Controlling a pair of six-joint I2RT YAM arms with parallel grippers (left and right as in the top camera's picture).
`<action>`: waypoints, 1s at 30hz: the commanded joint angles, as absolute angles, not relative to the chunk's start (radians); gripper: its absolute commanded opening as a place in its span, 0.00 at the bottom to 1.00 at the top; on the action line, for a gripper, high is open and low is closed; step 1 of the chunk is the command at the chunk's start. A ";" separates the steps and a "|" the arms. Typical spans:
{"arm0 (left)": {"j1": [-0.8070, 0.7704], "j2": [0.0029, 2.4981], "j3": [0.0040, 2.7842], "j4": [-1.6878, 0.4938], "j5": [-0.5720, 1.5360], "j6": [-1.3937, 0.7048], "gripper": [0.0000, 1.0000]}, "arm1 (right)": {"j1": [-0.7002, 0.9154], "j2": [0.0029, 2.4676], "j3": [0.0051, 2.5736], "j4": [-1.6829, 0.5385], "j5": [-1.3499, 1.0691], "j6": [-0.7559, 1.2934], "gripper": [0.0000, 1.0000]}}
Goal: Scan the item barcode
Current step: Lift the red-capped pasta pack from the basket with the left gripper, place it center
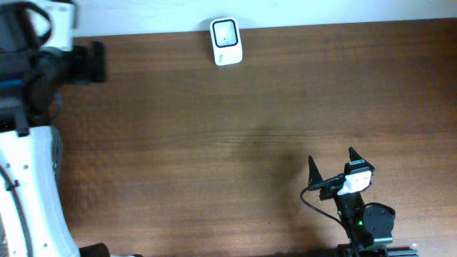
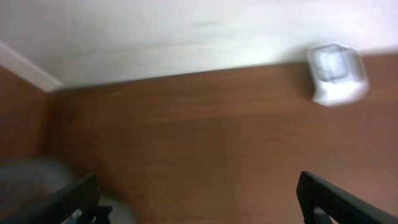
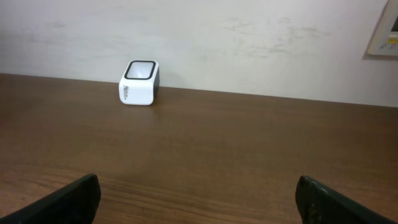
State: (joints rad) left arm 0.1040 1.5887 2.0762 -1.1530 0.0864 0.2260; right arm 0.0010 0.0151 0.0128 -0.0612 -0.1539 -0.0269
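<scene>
**Opening stage, before any grasp.** The right pincer [image 1: 332, 157] stands with its jaws wide and nothing between them, low over the bare wooden table [image 1: 214, 143]. The left pincer [image 2: 198, 196] is likewise spread wide and empty. The white scanner [image 3: 139, 82] sits ahead of the right pincer and off to its left, well apart from it. From the left pincer it lies ahead and to the right. In both wrist views it rests at the far edge of the table, just in front of the pale wall [image 3: 249, 37], with its dark window facing up.

**Step in hand.** The item to be scanned appears in none of the three views, so the work is judged to be at its very start. An item must first be found and gripped.

**Next move.** This would call for one pincer to close on the item and carry it forward over the scanner window, with the barcode turned downward.

**Edges and room.** Open tabletop lies between each pincer and the scanner, with nothing standing in the path. The wall directly behind the scanner limits any overshoot forward. The near table edge lies close behind the right pincer. The left wrist view is blurred, and a grey shape below the left pincer's left finger cannot be identified.
</scene>
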 commanded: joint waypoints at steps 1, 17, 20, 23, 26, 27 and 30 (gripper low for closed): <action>0.393 1.582 2.096 -1.130 -0.153 -0.025 0.99 | 0.007 0.009 0.006 -0.065 -0.148 -0.026 0.99; 0.862 1.904 1.666 -0.787 -0.048 0.478 1.00 | 0.007 0.009 0.006 -0.065 -0.148 -0.026 0.98; 0.868 1.988 1.666 -0.762 -0.048 0.599 0.94 | 0.007 0.009 0.006 -0.065 -0.148 -0.026 0.99; 0.894 2.062 1.666 -0.689 -0.049 0.641 0.98 | 0.007 0.009 0.006 -0.065 -0.148 -0.026 0.99; 0.908 2.133 1.666 -0.628 -0.048 0.710 0.97 | 0.007 0.009 0.006 -0.065 -0.148 -0.026 0.99; 0.917 2.169 1.666 -0.603 -0.047 0.709 0.76 | 0.007 0.009 0.006 -0.065 -0.148 -0.026 0.99; 0.918 2.189 1.666 -0.576 -0.041 0.709 0.14 | 0.007 0.009 0.006 -0.065 -0.148 -0.026 0.99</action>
State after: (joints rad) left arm 0.9085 2.1628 1.6661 -0.5873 -0.0574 0.7040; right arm 0.0010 0.0151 0.0128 -0.0608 -0.1543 -0.0273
